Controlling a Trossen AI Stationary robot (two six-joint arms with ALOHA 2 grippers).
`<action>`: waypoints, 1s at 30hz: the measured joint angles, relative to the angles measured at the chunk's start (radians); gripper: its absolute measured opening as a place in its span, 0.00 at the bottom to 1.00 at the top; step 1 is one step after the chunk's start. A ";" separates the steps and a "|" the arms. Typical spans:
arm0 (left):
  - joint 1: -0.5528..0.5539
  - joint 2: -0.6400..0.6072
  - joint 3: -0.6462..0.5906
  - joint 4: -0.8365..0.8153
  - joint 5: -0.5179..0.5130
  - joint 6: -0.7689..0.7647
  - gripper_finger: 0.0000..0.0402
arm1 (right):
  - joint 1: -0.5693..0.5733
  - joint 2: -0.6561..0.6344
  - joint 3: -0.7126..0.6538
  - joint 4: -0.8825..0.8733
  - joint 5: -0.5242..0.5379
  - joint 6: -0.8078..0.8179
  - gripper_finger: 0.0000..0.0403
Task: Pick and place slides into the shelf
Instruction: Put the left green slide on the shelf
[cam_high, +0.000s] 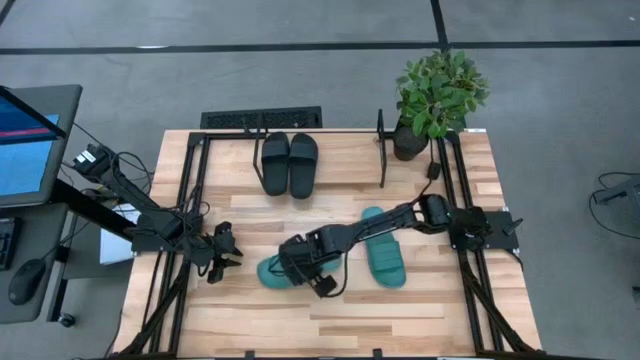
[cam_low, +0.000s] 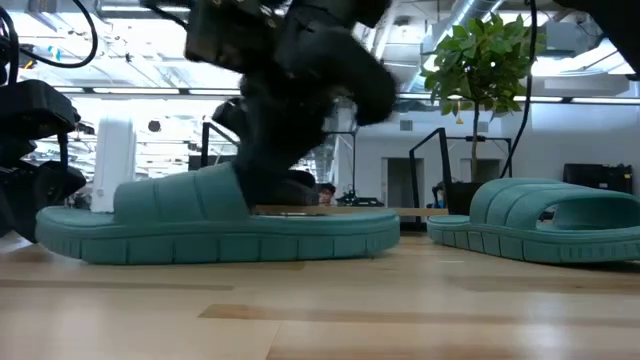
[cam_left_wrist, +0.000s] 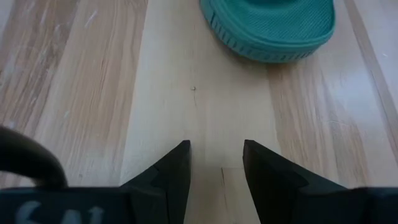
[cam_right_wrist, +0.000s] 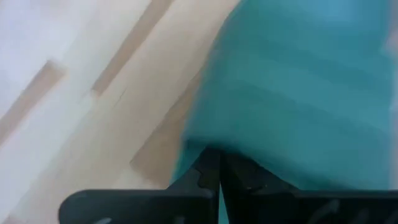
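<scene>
Currently right gripper (cam_high: 300, 262), lower centre, fingers shut and empty at teal slide (cam_high: 272, 272) strap; left gripper (cam_high: 228, 252) nearby, fingers parted, empty.

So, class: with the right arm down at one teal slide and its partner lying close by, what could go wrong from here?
1. The right gripper is shut and empty at the near teal slide; the rubbery slide could sag or slip out once gripped.
2. The right arm reaches over the other teal slide and could knock it.
3. The black slides already fill part of the shelf, so placing could bump them.
</scene>
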 joint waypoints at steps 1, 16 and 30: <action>0.000 0.000 0.000 -0.001 0.000 0.000 0.34 | -0.006 -0.001 0.004 0.024 -0.001 0.000 0.00; 0.000 0.000 0.000 0.001 -0.001 0.000 0.34 | -0.082 -0.003 0.049 0.075 0.072 0.034 0.00; 0.000 0.000 0.000 0.001 -0.001 0.000 0.34 | -0.117 -0.006 0.049 -0.060 0.168 0.098 0.00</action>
